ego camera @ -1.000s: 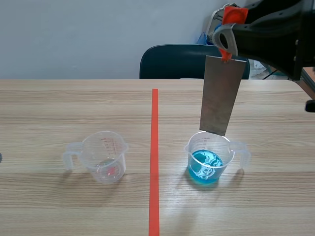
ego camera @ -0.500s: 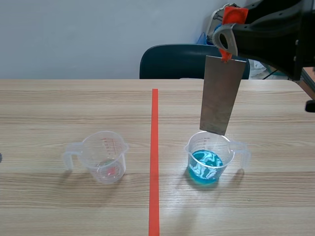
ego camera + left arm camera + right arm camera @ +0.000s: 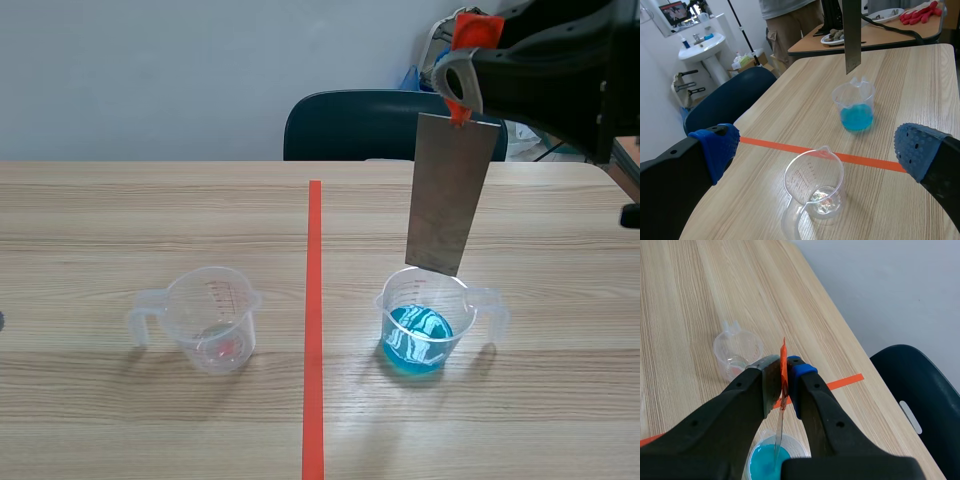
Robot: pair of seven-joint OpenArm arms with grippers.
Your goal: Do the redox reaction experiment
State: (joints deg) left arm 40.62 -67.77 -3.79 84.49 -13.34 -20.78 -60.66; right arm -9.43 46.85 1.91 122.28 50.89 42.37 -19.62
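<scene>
My right fingers (image 3: 802, 385) pinch the orange tab (image 3: 475, 30) of a flat, dull grey metal plate (image 3: 450, 195), which hangs upright just above the clear plastic cup (image 3: 425, 320) of blue liquid. My left fingers (image 3: 715, 150) are spread wide. Only the left wrist view shows a person (image 3: 790, 20) standing beyond the counter (image 3: 920, 75).

Thick black fingers (image 3: 670, 175), blue dotted pads (image 3: 715, 147)

Frontal scene view, downward wrist views, sharing blue cup (image 3: 418, 340)
</scene>
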